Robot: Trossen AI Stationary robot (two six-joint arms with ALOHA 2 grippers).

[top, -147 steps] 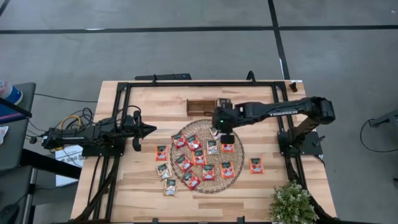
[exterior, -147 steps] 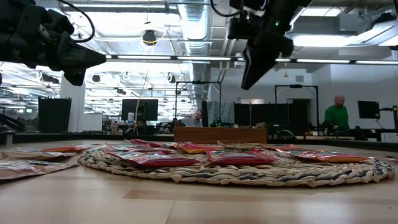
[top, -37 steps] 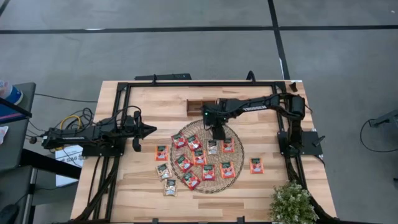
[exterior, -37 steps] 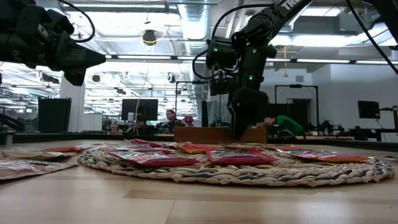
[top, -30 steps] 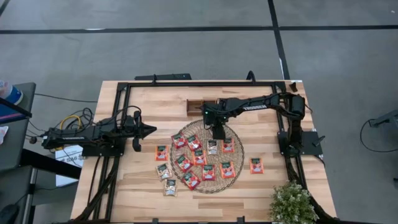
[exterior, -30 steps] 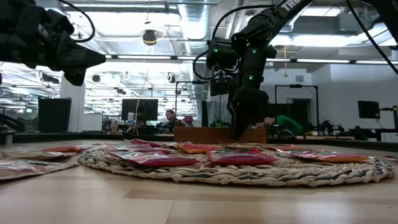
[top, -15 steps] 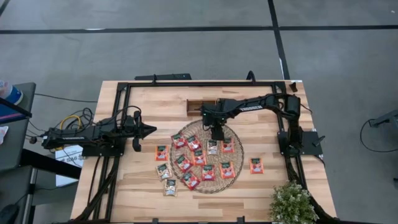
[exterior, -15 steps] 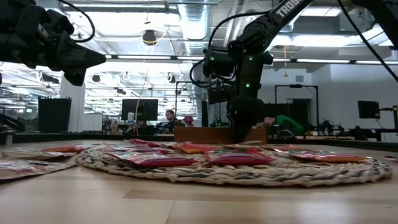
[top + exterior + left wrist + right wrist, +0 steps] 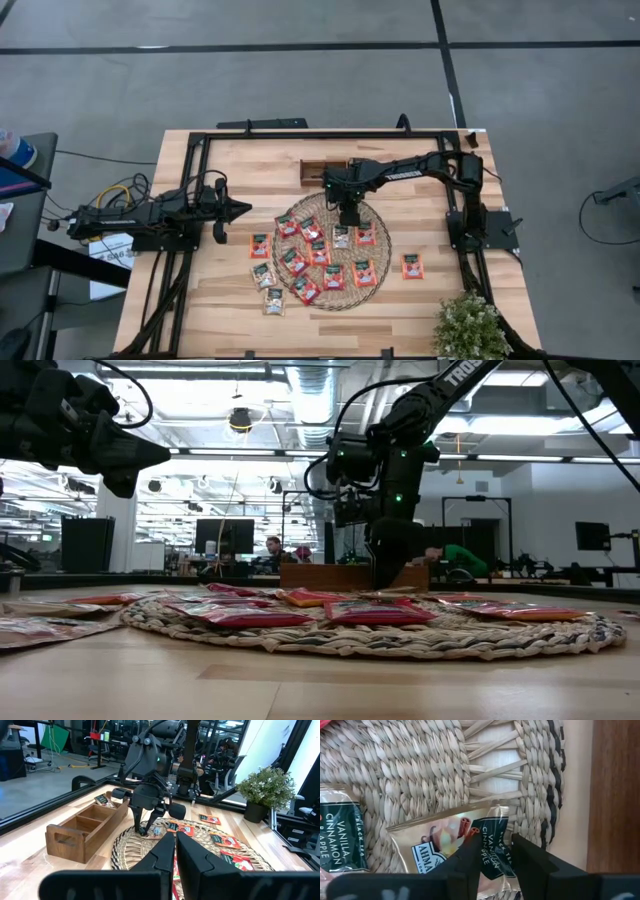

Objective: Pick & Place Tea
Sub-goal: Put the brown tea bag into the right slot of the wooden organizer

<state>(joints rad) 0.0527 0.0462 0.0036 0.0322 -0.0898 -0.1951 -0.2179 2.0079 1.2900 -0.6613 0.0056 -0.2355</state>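
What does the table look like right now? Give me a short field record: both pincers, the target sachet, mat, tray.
right pincer: down at the mat's edge nearest the tray, fingers either side of one sachet's edge, closing; grip not confirmed
target sachet: pale vanilla cinnamon tea sachet, lying flat on the mat
left pincer: shut, empty, waiting over the table's left side
woven mat: round, carrying most of the sachets
wooden tray: just beyond the mat, near compartments look empty, a sachet in the far-end one
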